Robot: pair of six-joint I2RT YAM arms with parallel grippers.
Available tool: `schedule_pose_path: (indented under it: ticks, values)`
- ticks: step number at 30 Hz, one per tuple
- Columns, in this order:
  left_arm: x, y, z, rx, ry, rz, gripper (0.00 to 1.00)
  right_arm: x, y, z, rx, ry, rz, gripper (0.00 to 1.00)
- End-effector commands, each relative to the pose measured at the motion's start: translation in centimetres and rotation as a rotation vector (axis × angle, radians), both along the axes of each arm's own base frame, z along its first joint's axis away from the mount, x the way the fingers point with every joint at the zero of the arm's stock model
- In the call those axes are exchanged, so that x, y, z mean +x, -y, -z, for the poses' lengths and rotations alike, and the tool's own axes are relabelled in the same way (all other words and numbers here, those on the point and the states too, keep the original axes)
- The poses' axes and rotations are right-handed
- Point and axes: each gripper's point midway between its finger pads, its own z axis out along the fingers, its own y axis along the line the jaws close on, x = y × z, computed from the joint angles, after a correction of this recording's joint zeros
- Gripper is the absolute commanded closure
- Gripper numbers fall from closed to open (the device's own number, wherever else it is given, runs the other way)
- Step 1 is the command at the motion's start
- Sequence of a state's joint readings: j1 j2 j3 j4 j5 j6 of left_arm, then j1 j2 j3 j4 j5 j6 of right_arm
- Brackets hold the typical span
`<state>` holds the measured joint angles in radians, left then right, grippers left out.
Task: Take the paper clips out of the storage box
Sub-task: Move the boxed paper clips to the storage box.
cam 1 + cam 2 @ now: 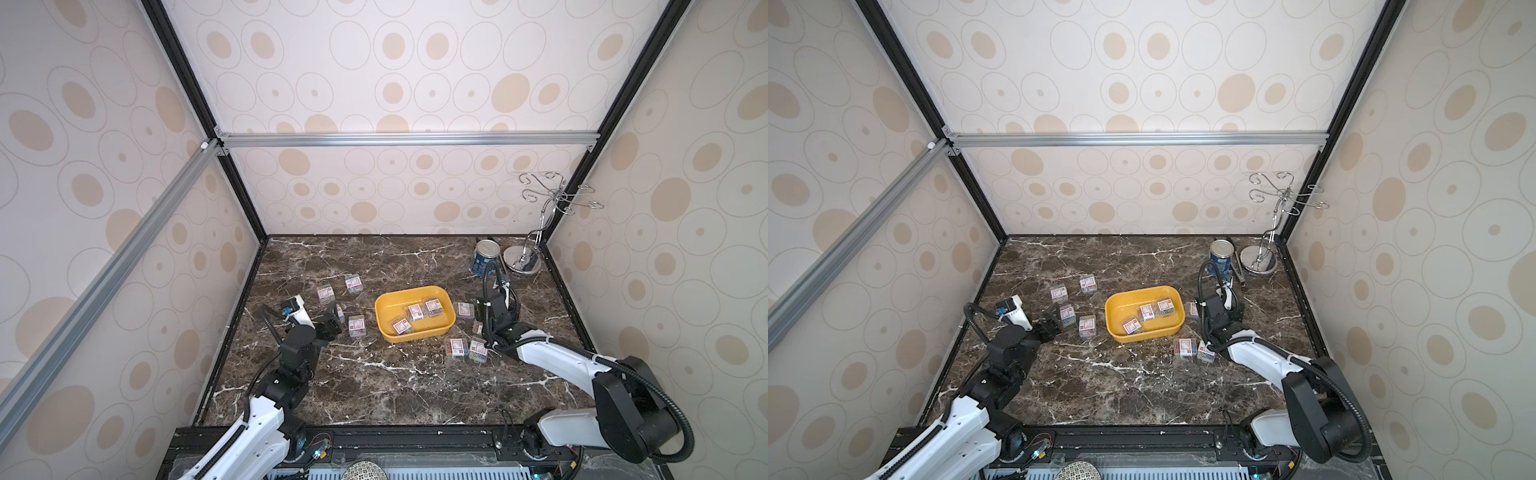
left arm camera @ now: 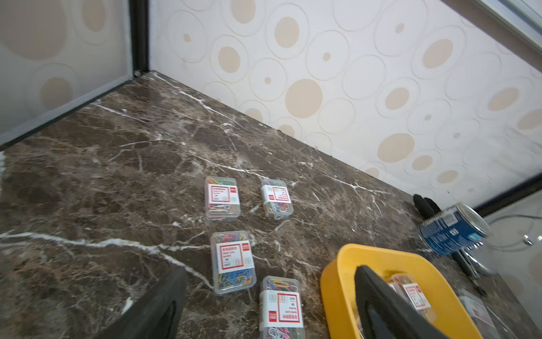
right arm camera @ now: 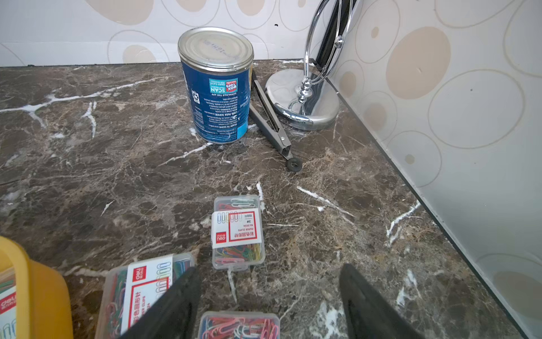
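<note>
Mid-frame in both top views, tray (image 1: 409,336) holds three clip boxes (image 1: 414,311); more lie on table (image 1: 374,386) left and right of it. Left wrist: left gripper (image 2: 271,273) wide, empty, near tray. Right wrist: right gripper (image 3: 269,296) wide, straddling a table box, not gripping. Boxes look light, rigid, slick; pinch across flat sides.

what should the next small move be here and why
Probably swing the left gripper across to the yellow tray and over the nearest paper clip box. Its jaws stand open and empty, four boxes already sit on the marble tabletop beside it, and three still lie in the tray.
</note>
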<state>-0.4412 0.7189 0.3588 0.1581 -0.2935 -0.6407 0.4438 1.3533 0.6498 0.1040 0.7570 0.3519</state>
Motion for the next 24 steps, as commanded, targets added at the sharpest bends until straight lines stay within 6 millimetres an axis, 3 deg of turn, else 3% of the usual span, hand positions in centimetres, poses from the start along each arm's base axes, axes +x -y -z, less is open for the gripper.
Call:
schedule_pose_path:
  ticks: [1, 7, 12, 20, 24]
  values:
    - [0.8, 4.0, -2.3, -0.006, 0.027, 0.122, 0.13, 0.6, -0.1, -0.3, -0.001, 0.004, 0.02, 0.25]
    - [2.3, 9.1, -2.2, 0.118, -0.027, 0.161, 0.13, 0.6, -0.1, -0.3, 0.0, 0.003, 0.022, 0.25]
    - [3.3, 13.8, -0.7, 0.174, -0.077, 0.242, 0.21, 0.5, 0.0, -0.4, 0.004, 0.012, 0.02, 0.25]
    - [6.0, 20.1, 4.0, 0.373, -0.302, 0.327, 0.26, 0.7, -0.2, -0.3, 0.001, 0.004, 0.012, 0.24]
    - [7.2, 21.5, 7.1, 0.434, -0.407, 0.326, 0.27, 0.8, -0.3, -0.2, 0.003, 0.0, 0.006, 0.24]
